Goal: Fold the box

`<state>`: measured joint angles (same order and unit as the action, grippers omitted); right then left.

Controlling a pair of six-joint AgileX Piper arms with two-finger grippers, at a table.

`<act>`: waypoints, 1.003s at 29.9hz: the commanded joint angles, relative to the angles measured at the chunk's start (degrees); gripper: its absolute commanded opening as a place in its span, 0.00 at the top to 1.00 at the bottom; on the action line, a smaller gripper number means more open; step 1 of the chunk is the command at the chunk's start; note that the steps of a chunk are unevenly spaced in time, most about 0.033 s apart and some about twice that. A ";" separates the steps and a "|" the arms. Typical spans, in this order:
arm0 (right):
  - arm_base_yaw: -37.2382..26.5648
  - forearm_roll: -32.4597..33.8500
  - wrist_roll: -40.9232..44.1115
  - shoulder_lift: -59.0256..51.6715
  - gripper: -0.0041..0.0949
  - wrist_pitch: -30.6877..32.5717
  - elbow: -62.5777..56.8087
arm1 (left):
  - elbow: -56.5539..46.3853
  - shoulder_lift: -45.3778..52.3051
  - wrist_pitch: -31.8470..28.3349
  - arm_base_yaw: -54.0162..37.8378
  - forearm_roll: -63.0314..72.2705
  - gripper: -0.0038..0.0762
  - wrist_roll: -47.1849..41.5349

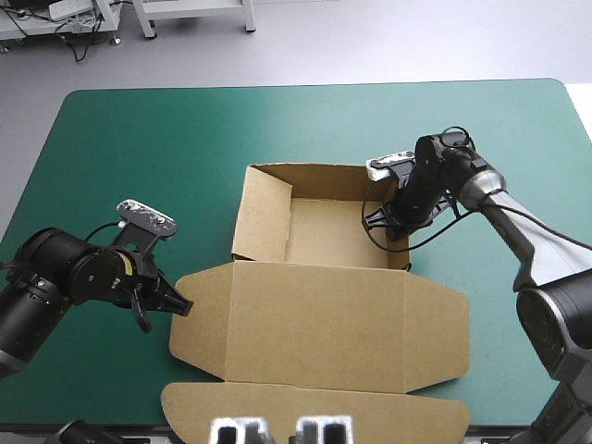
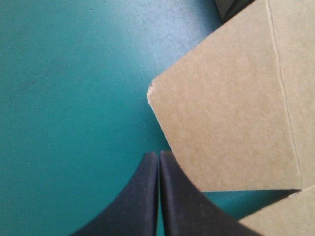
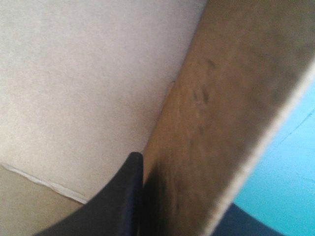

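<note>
The brown box (image 1: pixel 324 319) lies mid-table as an open tray with raised walls at the far side and its lid spread flat toward the near edge. My left gripper (image 1: pixel 181 304) is shut and hangs above the teal-green cover, its tip just beside the lid's left flap corner (image 2: pixel 153 93). In the left wrist view its gripper (image 2: pixel 158 157) shows beside the flap's slanted edge. My right gripper (image 1: pixel 393 227) stands at the tray's right wall. In the right wrist view this gripper (image 3: pixel 147 167) has the wall (image 3: pixel 216 98) between its fingers, one finger (image 3: pixel 125 196) inside the tray.
The teal-green cover (image 1: pixel 139 139) lies bare to the left of and beyond the box. The lid's front flap (image 1: pixel 314 412) reaches close to the table's near edge. A strip of cover shows to the right of the tray wall (image 3: pixel 290 167).
</note>
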<state>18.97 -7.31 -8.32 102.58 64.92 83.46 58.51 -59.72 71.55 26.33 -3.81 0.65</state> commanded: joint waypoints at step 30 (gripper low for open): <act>-40.28 8.90 -4.25 12.17 0.98 -3.28 28.13 | 1.43 0.85 -8.43 0.07 1.67 0.96 3.69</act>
<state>-18.65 1.38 -12.30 115.57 62.86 108.34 58.51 -59.72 64.82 26.33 -2.53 4.32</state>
